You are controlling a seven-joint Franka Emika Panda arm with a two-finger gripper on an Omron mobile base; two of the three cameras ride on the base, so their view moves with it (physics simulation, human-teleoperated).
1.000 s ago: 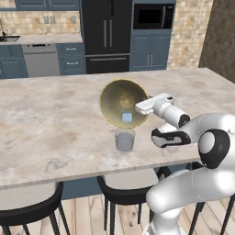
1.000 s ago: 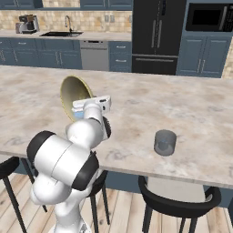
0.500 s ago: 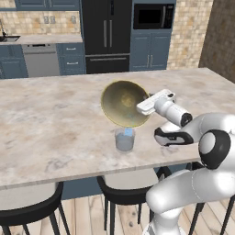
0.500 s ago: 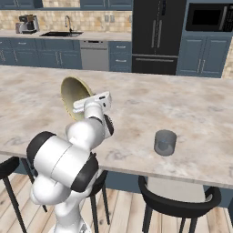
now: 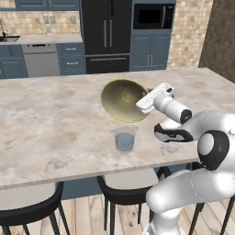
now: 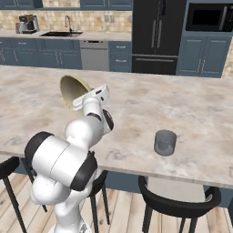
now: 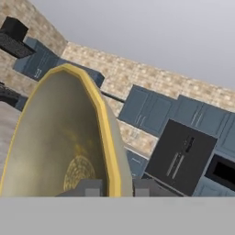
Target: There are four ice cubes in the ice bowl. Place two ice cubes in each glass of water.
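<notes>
Bowl tipped higher over the glass
Gripper (image 7: 116, 187) pinches the bowl (image 5: 120, 98) rim at frame centre; steeper than before, cubes probably dumped toward glass (image 5: 124, 139).

This is a home kitchen, rendered rather than filmed. A long marble-patterned bench (image 5: 55, 124) forms an island with dark round stools (image 5: 126, 190) tucked under its near edge, standing on a pale wood plank floor (image 6: 123, 214). Behind it runs a wall of blue-grey cabinets (image 6: 200, 57) with a tall black refrigerator (image 5: 106, 34) set between them and a black built-in microwave (image 5: 153, 16) beside it. A stainless dishwasher (image 5: 41, 59) sits under the far counter, which also carries a sink with a curved faucet (image 6: 68, 22) and a coffee machine (image 6: 28, 22). The backsplash (image 6: 50, 20) is tan stone tile, as is the wall (image 5: 188, 32) at the right.
</notes>
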